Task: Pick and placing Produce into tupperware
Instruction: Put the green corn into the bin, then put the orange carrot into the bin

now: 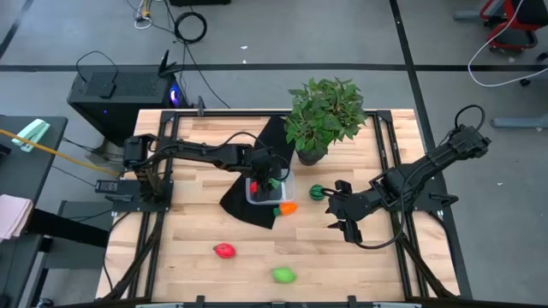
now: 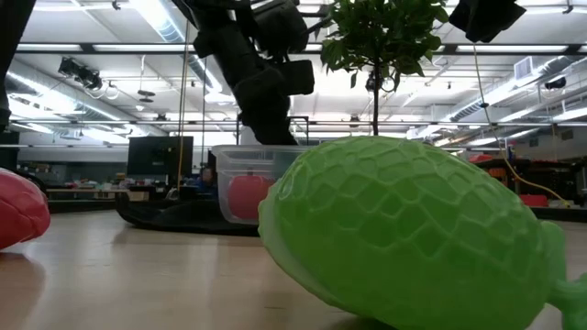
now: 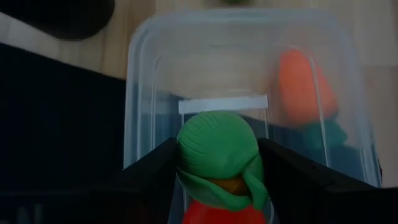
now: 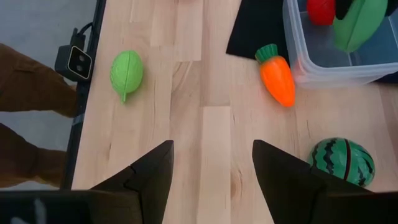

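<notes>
Writing: none can be read on any item.
Left gripper [image 3: 217,168]: poised over the tupperware [image 1: 257,196], fingers clamped on a bright green piece [image 3: 217,152] with red below it.
Tupperware: directly beneath the left gripper, resting on the black cloth [image 1: 248,205]; a red piece [image 2: 241,196] shows through its wall.
Right gripper [image 4: 211,168]: fingers spread apart, holding nothing, hovering over bare table [image 1: 197,274].
Carrot [image 4: 277,77]: ahead of the right gripper, touching the tupperware's outer wall.
Striped ball [image 4: 342,162]: just beside the right gripper's fingertips.
Green fruit [image 1: 283,275]: well apart from both grippers, near the table's front edge; fills the low view.
Red fruit [image 1: 224,251]: near the green fruit.
Potted plant [image 1: 324,115]: behind the tupperware, between the two arms.
</notes>
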Robot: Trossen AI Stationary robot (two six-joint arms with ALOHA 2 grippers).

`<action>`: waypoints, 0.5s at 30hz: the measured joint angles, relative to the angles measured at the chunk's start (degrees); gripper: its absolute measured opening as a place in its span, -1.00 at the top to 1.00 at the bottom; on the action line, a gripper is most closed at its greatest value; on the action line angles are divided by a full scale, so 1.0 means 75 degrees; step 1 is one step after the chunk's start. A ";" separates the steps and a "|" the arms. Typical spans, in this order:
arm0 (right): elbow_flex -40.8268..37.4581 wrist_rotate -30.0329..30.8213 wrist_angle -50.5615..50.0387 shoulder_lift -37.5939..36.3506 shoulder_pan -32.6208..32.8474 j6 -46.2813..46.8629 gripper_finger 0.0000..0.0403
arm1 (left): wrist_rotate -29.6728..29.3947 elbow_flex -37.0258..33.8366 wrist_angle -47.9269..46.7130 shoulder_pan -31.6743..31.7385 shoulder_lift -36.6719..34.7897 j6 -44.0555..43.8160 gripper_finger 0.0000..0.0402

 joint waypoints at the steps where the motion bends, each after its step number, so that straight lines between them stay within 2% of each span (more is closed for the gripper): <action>1: 0.0000 0.0001 0.0006 0.0000 0.0000 0.0019 -0.12 | -0.0001 0.0000 0.0022 0.0000 0.0000 0.0000 -0.12; 15: 0.0000 -0.0008 0.0032 0.0000 0.0000 0.0057 -0.12 | -0.0071 0.0000 0.0062 -0.0002 -0.0005 -0.0005 -0.39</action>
